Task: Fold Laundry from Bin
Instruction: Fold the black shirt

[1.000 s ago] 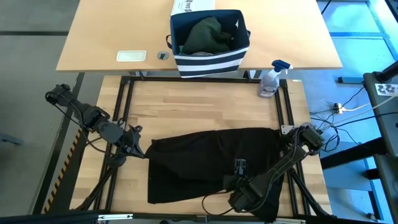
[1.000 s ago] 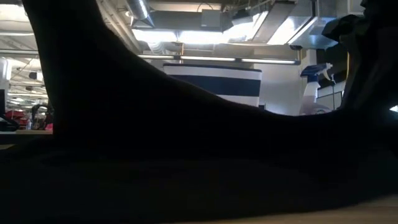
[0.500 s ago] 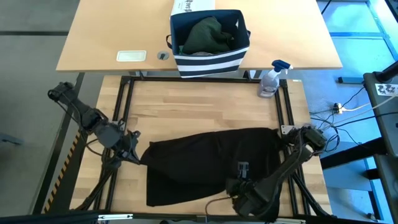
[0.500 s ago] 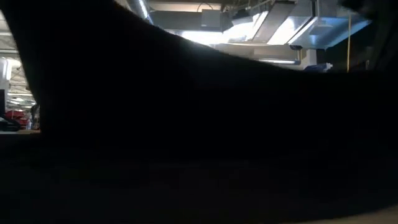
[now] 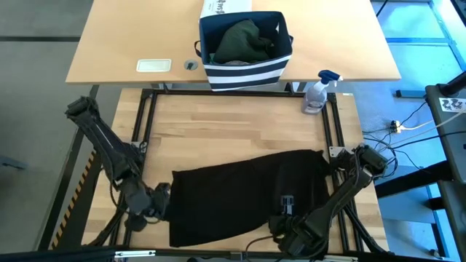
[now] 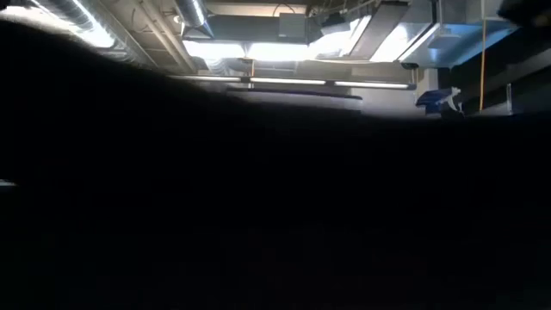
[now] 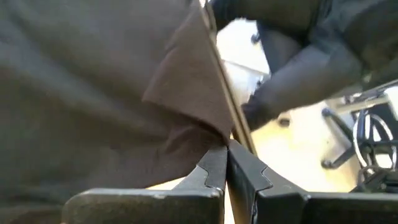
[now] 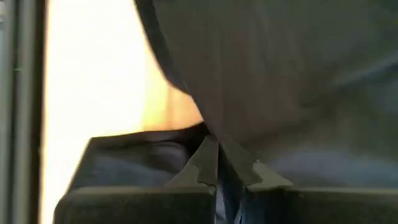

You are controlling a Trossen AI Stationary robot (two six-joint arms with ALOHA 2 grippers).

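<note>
A black garment (image 5: pixel 247 196) of the laundry lies spread across the near half of the wooden table; in the low view the garment (image 6: pixel 258 215) fills nearly the whole picture. My left gripper (image 5: pixel 162 199) is shut on its left edge. My right gripper (image 5: pixel 282 217) is shut on the cloth near its near right part. The bin (image 5: pixel 246 65), navy with white stripes, stands on the far desk with dark green laundry (image 5: pixel 242 40) inside. My left gripper pinches the garment's left edge (image 7: pixel 205 134) between its two fingertips (image 7: pixel 214 165), slanting down from the table's left. The cloth there is raised and spreads away from the fingers in a fold. My right gripper pinches a raised bit of the black cloth (image 8: pixel 211 124) between its fingertips (image 8: pixel 208 158), coming steeply from above. The garment's other parts lie on the table.
A spray bottle (image 5: pixel 317 92) stands at the table's far right corner. Behind the bin is a white printed box (image 5: pixel 226 7). A small white flat object (image 5: pixel 153 65) lies on the far desk at the left. Bare wood lies between the garment and the far edge.
My left gripper has swung toward the table's near edge and downward, taking the garment's left edge with it; that edge now runs straighter, while the right part stays put. In the low view the black cloth has risen across almost the whole picture.
</note>
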